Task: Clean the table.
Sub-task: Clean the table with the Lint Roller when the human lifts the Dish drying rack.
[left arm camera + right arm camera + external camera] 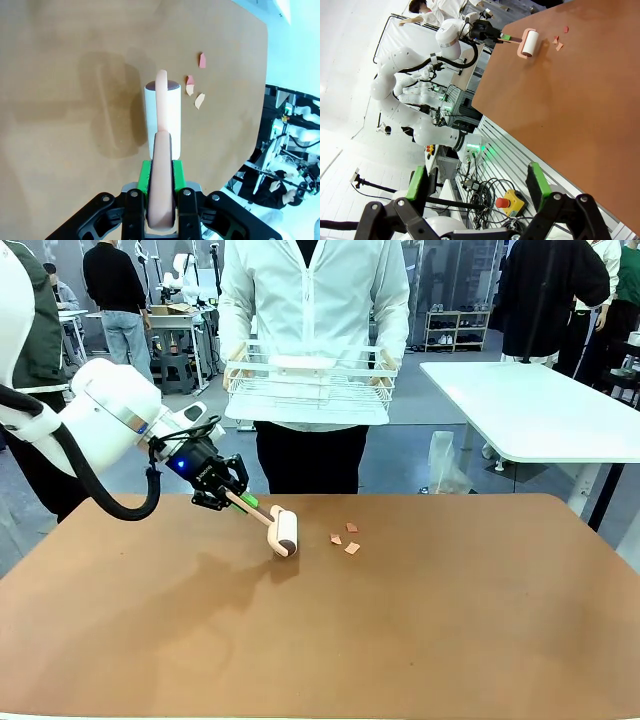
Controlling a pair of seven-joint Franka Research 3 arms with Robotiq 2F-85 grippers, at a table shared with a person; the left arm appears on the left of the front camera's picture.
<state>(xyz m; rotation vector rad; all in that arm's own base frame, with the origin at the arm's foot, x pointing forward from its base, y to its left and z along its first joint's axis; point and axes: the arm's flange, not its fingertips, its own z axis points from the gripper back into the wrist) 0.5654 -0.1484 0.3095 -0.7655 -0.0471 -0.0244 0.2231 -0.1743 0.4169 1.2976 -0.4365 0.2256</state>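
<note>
Large reddish-brown matte tabletop with rounded corners [450,620] spans the near field, right in front of us. Near its far middle lie three small pinkish-orange paper scraps [352,548], close together. Just beside them, on the robot's left, sits a lint roller with a white roll and a peach plastic handle [283,531]. The roll is on or just above the wood; we cannot tell which. The left gripper [243,501] has its green pads clamped on the handle's rear end, with the handle running straight out along the fingers. The right gripper [477,182] hangs off the table's near side, fingers spread wide with nothing between them. Risks, as we judge them: the grip sits far from the roll, so downward pressure could pivot the handle in the pads. A roll that skids rather than turns would shove the scraps along, perhaps toward the far edge. A pass aimed too narrow could miss the outer scrap. Beyond the far edge a person in a white shirt [315,290] holds a white wire basket [310,390] by both ends at waist height. Through the wires we make out a flat white item inside it.
</note>
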